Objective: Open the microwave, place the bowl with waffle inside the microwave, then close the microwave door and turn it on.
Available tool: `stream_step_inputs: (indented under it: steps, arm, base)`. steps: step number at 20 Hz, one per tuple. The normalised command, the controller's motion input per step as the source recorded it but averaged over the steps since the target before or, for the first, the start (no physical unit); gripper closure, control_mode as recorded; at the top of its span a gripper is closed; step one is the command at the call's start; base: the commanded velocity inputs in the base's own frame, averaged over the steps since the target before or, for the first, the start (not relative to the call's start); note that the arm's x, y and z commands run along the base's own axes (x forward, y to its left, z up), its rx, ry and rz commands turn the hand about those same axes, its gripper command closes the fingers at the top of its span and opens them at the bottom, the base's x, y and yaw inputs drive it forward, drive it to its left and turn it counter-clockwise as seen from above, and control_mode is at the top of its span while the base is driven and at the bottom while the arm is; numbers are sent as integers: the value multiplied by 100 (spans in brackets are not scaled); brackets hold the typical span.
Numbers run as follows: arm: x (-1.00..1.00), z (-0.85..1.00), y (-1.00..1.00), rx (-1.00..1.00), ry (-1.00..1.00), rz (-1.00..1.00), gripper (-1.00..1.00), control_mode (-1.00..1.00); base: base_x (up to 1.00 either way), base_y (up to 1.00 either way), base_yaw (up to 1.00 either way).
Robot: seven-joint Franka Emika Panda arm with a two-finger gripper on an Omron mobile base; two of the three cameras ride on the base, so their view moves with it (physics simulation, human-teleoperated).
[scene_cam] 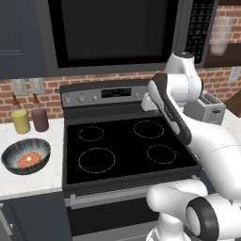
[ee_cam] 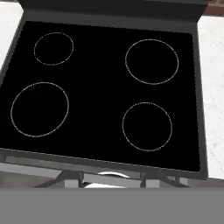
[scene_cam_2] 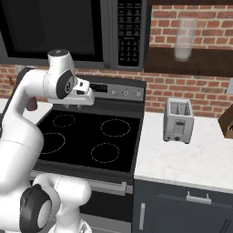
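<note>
I'm using the stove (scene_cam: 127, 141) as landmark, black glass top w/ 4 ring burners. The microwave (scene_cam: 122, 33) hangs directly above it, the microwave door (scene_cam: 110, 30) flush and closed, keypad strip on its rt side. From the left base cam I get the bowl (scene_cam: 26, 155) on the white counter (scene_cam: 33, 181) just left of the stove, near the front edge, w/ the waffle (scene_cam: 29, 159) lying inside it. Behind the bowl, near the brick wall, 1 yellow and 1 maroon condiment bottle stand side by side.

Right base cam gives me the other side: silver toaster (scene_cam_2: 178, 119) on the counter rt of the stove, a clear glass (scene_cam_2: 184, 38) on the dark shelf above it. The left base cam catches the toaster partly behind the arm.

My arm is raised over the stove's rear half, wrist near the control panel (scene_cam_2: 111, 90). Hand cam looks straight down on the cooktop, all 4 burners visible. Gripper (scene_cam_2: 75, 105) fingers barely visible under the wrist; I can't tell how wide they're set. Nothing seen held.
</note>
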Motion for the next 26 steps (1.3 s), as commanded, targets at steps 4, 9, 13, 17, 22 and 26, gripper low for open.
stream_step_inputs:
  steps: [4,9,13,17,22,26]
  arm:
    - [-6,6,0,2,-6,0,-100,-100]
    - [-23,44,-24,9,-15,0,-100,-100]
    - [-6,58,-49,3,-17,-4,-100,-100]
    - [0,51,-52,0,-13,-11,-100,-100]
    - [5,57,-33,0,-13,-13,-100,-100]
    - [21,57,-13,6,-12,-9,-100,-100]
  base:
    - [0,0,0]
    - [0,0,0]
    - [0,0,0]
    - [0,0,0]
    - [0,0,0]
    - [0,0,0]
